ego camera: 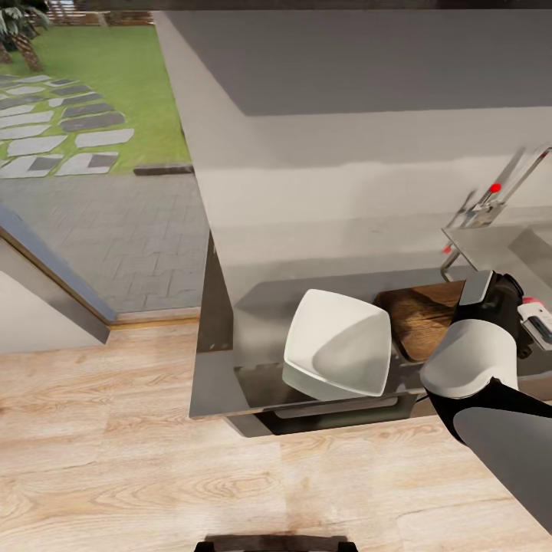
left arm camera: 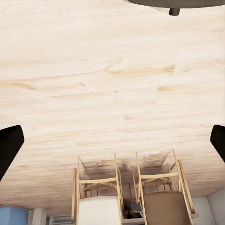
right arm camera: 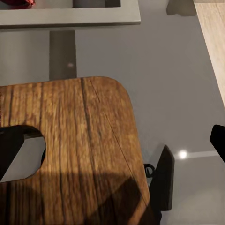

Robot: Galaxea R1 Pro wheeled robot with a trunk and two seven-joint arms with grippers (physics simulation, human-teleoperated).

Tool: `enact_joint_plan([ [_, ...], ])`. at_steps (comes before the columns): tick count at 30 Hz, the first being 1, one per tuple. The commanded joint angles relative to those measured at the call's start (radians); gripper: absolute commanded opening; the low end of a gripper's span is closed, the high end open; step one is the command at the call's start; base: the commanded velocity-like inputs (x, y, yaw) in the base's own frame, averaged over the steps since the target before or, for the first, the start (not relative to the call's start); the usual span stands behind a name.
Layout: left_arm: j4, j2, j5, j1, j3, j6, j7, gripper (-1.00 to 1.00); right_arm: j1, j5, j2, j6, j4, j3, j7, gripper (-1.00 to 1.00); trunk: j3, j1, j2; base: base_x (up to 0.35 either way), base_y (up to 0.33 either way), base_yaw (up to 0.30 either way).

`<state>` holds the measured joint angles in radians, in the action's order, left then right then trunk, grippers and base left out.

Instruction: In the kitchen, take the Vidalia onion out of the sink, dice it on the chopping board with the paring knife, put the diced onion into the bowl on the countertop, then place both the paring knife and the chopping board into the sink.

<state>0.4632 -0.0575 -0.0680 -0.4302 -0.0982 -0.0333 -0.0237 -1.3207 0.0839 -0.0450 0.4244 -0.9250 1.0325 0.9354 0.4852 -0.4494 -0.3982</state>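
The white bowl (ego camera: 337,353) sits on the grey countertop (ego camera: 261,307), near its front edge. To its right lies the brown chopping board (ego camera: 425,314), partly behind my right arm (ego camera: 471,368). In the right wrist view my right gripper (right arm camera: 112,150) hangs open just above the chopping board (right arm camera: 75,140), over the end with the handle slot (right arm camera: 26,157). A dark flat piece (right arm camera: 162,180) stands by the board's corner; I cannot tell whether it is the paring knife. The sink (ego camera: 506,245) is at the far right. The onion is partly in view in the sink. My left gripper (left arm camera: 112,145) is open over the floor.
The chrome faucet (ego camera: 498,192) with a red knob rises behind the sink. The steel sink rim (right arm camera: 70,16) lies just past the board. A doorway at the left opens onto a paved garden. Two wooden chairs (left arm camera: 131,192) stand on the light wood floor (left arm camera: 112,70).
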Motion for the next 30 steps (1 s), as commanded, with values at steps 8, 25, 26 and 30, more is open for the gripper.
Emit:
enact_joint_plan([
  [8,0.003,0.001,-0.007,-0.001,-0.005,-0.004,-0.002,1.00,-0.002,0.008,-0.001,0.010,-0.002,0.003,-0.001,1.00,0.001,-0.001,-0.002,0.000,0.000,0.000],
  [25,-0.001,0.001,-0.007,-0.001,-0.005,-0.004,-0.003,1.00,-0.002,0.007,-0.003,0.010,-0.002,0.002,-0.002,1.00,-0.020,-0.001,-0.002,0.000,0.000,0.000],
  [26,-0.001,0.001,-0.007,-0.001,-0.005,-0.004,-0.002,1.00,-0.002,0.007,-0.003,0.011,-0.002,0.002,-0.002,1.00,-0.022,-0.001,-0.002,0.000,0.000,0.000],
  [30,0.000,0.001,-0.007,-0.001,-0.005,-0.004,-0.002,1.00,-0.002,0.007,-0.003,0.011,-0.002,0.002,-0.002,1.00,-0.028,-0.001,-0.002,0.000,0.000,0.000],
])
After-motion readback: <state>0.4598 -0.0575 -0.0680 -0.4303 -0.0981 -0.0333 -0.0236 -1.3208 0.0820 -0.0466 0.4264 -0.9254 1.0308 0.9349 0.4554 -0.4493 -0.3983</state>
